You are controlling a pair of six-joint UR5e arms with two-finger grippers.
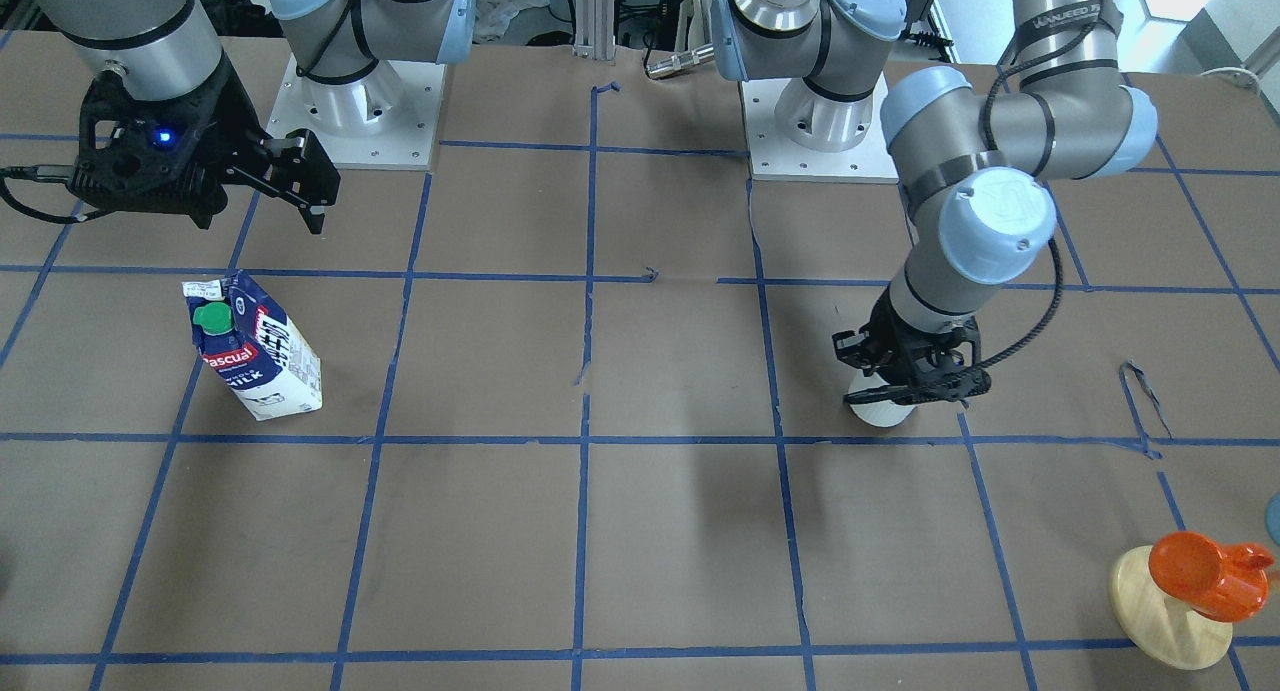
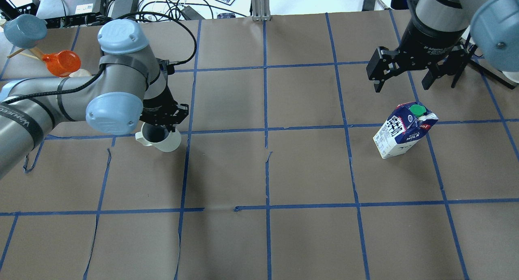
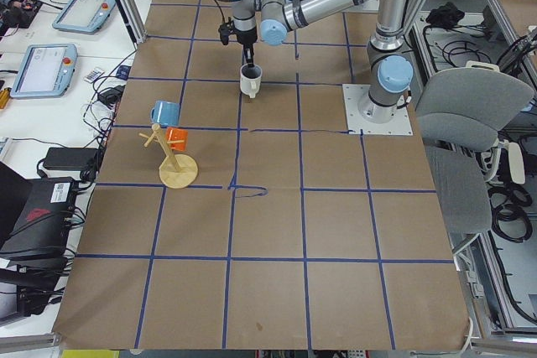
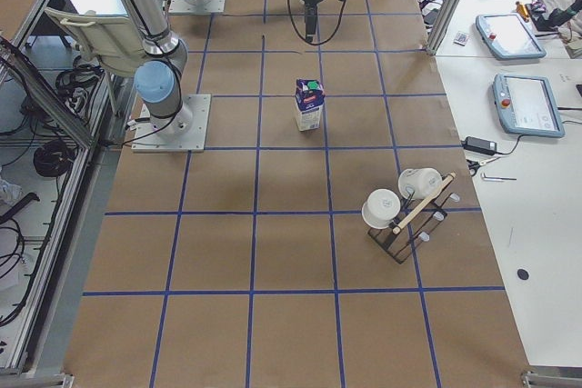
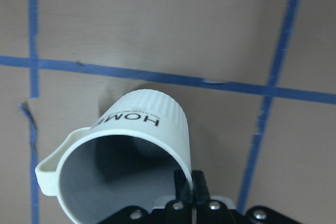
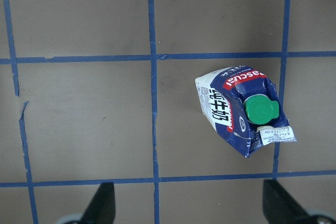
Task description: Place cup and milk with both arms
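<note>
The left fingers (image 5: 199, 184) were pinched on the rim of the cup (image 5: 142, 124), one inside, one outside; the cup was held in the air, well clear of the table (image 2: 263, 239). The right fingers (image 2: 379, 69) hung spread wide, holding nothing, near the upright milk (image 2: 399, 130), which stood on the table well apart from the cup.

the light is bright and even and seems to come from above. soft, faint shadows lie on the brown table (image 1: 680, 571). the milk (image 6: 239, 111) looks sharp. the right gripper (image 6: 189, 205) shows only two dark, blurry fingertips (image 6: 102, 203) at the bottom edge. the cup (image 5: 152, 124) is sharp too, with grey shade inside. the overhead view's top edge is washed-out white.
</note>
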